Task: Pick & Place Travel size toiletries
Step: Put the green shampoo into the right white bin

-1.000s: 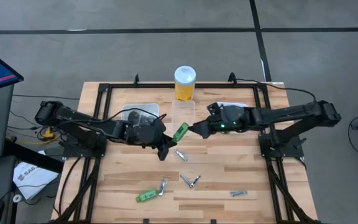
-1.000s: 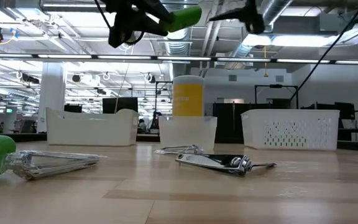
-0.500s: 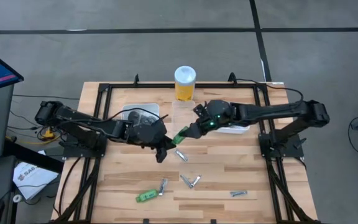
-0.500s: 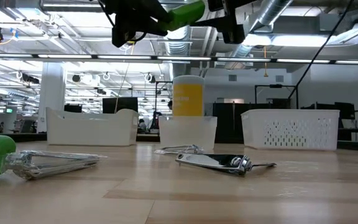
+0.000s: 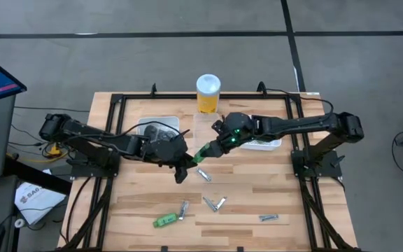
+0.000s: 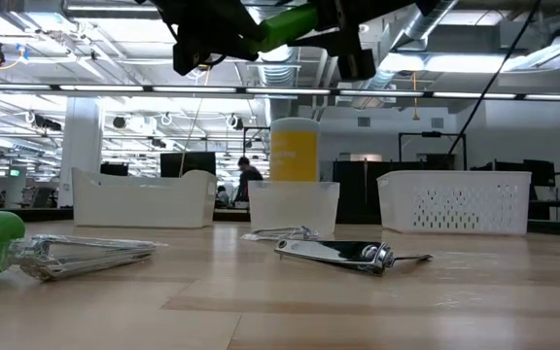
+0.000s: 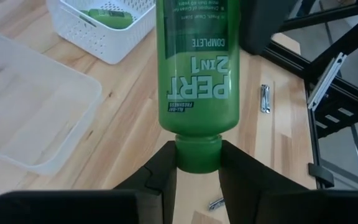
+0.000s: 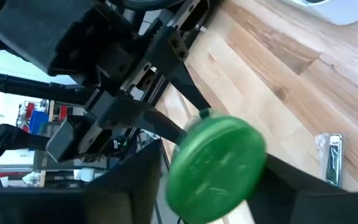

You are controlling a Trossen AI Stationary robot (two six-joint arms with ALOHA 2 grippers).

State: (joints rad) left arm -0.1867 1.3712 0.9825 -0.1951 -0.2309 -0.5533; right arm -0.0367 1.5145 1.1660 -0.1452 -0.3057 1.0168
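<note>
high view: the left gripper [image 5: 189, 159] pinches the cap end of a green bottle [image 5: 203, 152], held above the table [image 5: 257, 189] near its centre. the right gripper [image 5: 213, 148] has its fingers spread around the bottle's other end. a second green bottle [image 5: 164, 220] lies near the table's front edge beside nail clippers [image 5: 213, 204].

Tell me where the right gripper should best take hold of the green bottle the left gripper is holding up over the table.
Probably the body's free base end. The left gripper is shut on the green bottle at its cap, so the neck is taken. The wide, round body points toward the right gripper, whose open fingers already flank the base, so closing across the body from that end looks best.
</note>
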